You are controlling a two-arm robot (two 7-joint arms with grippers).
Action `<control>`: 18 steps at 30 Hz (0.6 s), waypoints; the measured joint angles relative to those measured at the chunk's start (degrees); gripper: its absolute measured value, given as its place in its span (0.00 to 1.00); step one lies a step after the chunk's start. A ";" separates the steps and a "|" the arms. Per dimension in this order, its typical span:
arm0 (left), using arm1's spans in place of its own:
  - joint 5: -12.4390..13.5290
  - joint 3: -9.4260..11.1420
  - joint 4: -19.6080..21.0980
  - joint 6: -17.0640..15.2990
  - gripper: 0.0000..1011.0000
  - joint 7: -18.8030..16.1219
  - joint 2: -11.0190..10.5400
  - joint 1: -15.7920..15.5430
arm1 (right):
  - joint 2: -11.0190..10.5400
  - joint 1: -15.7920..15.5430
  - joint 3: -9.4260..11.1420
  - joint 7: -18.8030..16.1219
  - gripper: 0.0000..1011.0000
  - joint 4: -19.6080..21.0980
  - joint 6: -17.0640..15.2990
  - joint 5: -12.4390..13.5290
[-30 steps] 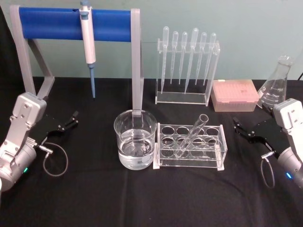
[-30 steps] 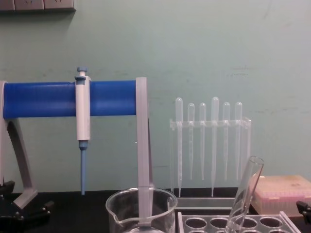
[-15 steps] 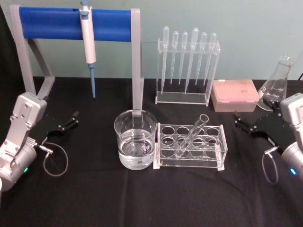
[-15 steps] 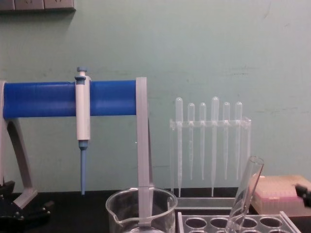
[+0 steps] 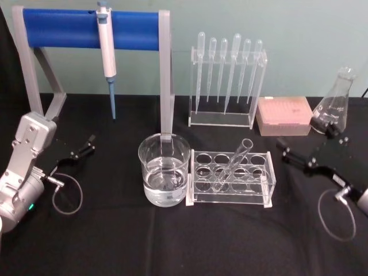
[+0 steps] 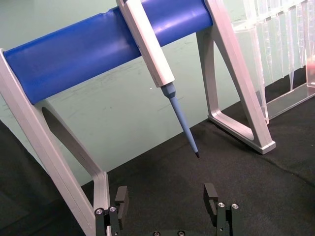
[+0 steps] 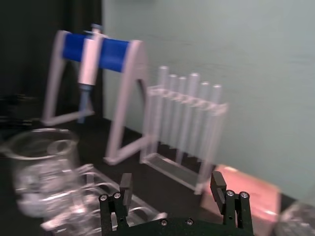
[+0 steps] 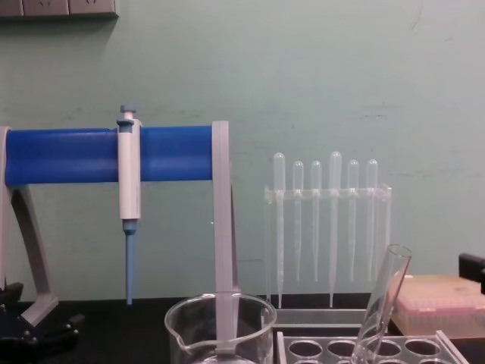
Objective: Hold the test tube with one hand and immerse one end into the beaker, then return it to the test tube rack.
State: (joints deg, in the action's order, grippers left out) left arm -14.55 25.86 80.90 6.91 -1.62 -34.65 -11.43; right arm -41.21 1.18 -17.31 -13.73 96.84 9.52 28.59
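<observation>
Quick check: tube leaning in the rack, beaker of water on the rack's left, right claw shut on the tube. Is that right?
Not quite: the right claw is open and holds nothing, as the right wrist view shows. The tube does lean in the rack, with the beaker of water on the rack's left.

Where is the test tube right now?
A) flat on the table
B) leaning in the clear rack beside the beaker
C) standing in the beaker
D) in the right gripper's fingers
B: the test tube leans in a hole of the rack, just right of the beaker.
</observation>
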 joint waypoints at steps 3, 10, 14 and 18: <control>0.00 0.00 0.00 0.00 0.99 0.00 0.00 0.00 | -0.80 -1.35 0.42 -3.29 0.99 1.02 -0.20 2.37; 0.00 0.00 0.00 0.00 0.99 0.00 0.00 0.00 | -1.46 -3.18 0.70 -7.77 0.99 2.49 -2.13 4.75; 0.00 0.00 0.00 0.00 0.99 0.00 0.00 0.00 | -1.11 -3.25 0.24 -9.68 0.99 2.95 -3.25 4.89; 0.00 0.00 0.00 0.00 0.99 0.00 0.00 0.00 | -0.49 -2.71 -0.18 -10.85 0.99 3.14 -4.12 5.00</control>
State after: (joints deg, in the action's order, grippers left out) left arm -14.55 25.86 80.90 6.91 -1.62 -34.64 -11.43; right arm -41.70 -1.53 -17.49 -24.58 99.97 5.39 33.59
